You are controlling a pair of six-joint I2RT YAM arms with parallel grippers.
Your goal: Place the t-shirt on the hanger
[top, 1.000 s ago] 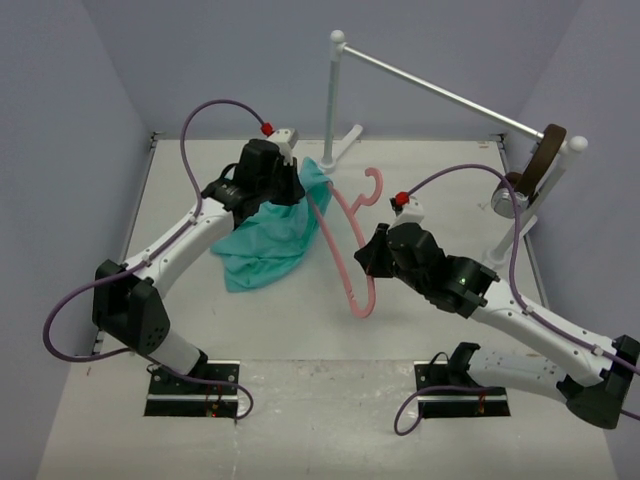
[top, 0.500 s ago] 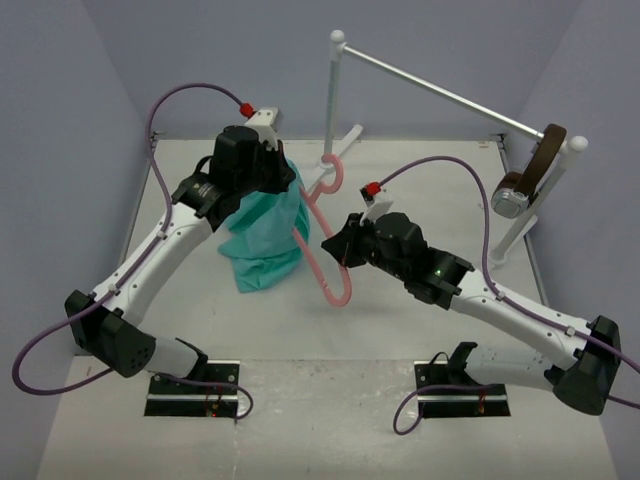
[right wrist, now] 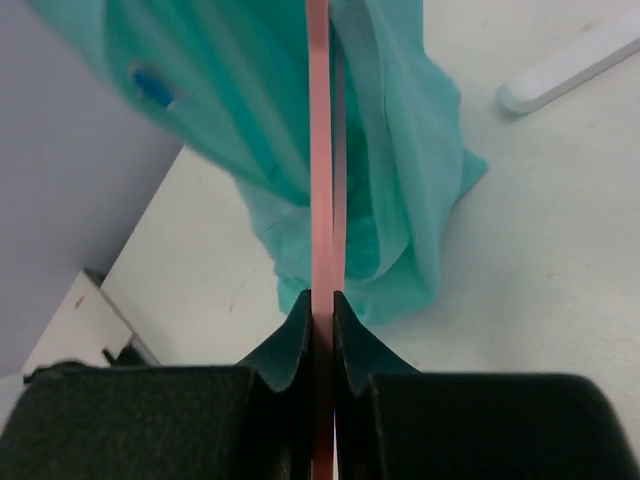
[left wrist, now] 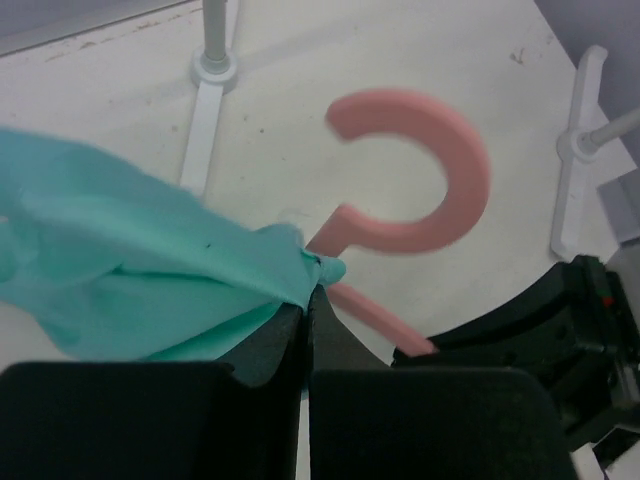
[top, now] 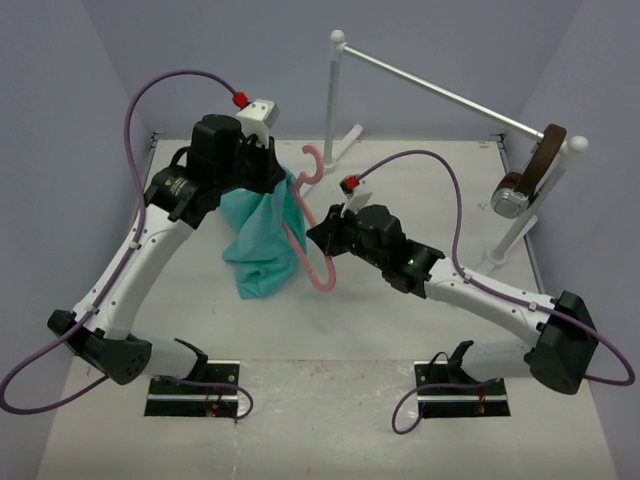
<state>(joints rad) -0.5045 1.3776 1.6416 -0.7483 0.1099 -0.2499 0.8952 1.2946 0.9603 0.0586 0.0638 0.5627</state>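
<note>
The teal t-shirt (top: 262, 238) hangs in the air from my left gripper (top: 280, 180), which is shut on its upper edge; the pinched cloth shows in the left wrist view (left wrist: 150, 280) at the jaw tips (left wrist: 308, 292). The pink hanger (top: 305, 235) is held up beside the shirt, hook (top: 313, 165) on top. My right gripper (top: 322, 238) is shut on the hanger's thin bar (right wrist: 320, 180), with the shirt (right wrist: 400, 150) draped behind it. The hook (left wrist: 420, 170) shows just past the left jaws.
The silver rack rod (top: 440, 95) spans the back right on white stands (top: 335, 90). A brown and grey object (top: 528, 180) hangs on its right end. The rack's foot pieces (left wrist: 205, 110) lie on the white table (top: 400, 330). Grey walls enclose the sides.
Both arms have moved left, and the left one has risen. The shirt has been lifted off the table and now hangs. The hanger has moved left against the shirt.
</note>
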